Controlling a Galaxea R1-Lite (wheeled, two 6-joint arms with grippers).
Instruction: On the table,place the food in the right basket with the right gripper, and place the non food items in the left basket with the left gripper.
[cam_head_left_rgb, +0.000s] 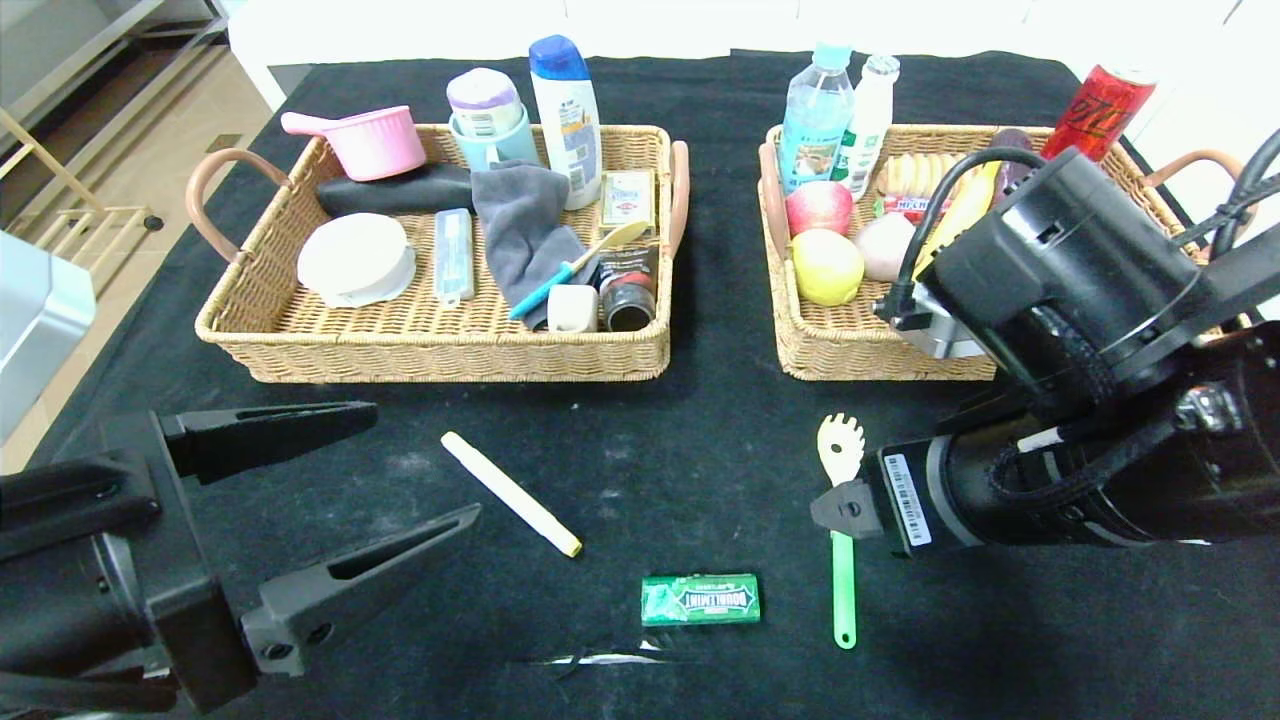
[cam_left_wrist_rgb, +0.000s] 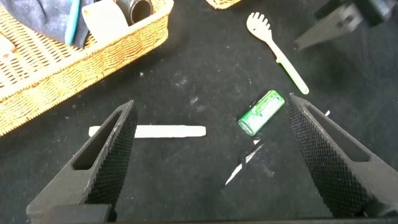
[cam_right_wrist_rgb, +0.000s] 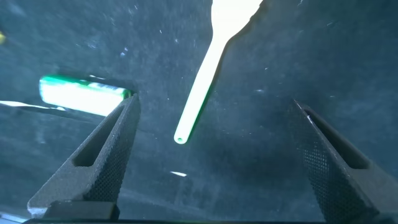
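Observation:
Three loose things lie on the black cloth: a white pen, a green gum pack and a green-handled pasta spoon. At the front left my left gripper hovers open and empty, just left of the pen; its wrist view shows the pen and the gum pack on the cloth between its fingers. My right gripper hangs low over the spoon, open. In the right wrist view the spoon handle runs between its fingers, and the gum pack lies just outside one finger.
The left wicker basket holds a pink pot, a shampoo bottle, a grey cloth and other household things. The right wicker basket holds apples, bottles, a banana and snacks, partly hidden by my right arm. A red can stands in its back right corner.

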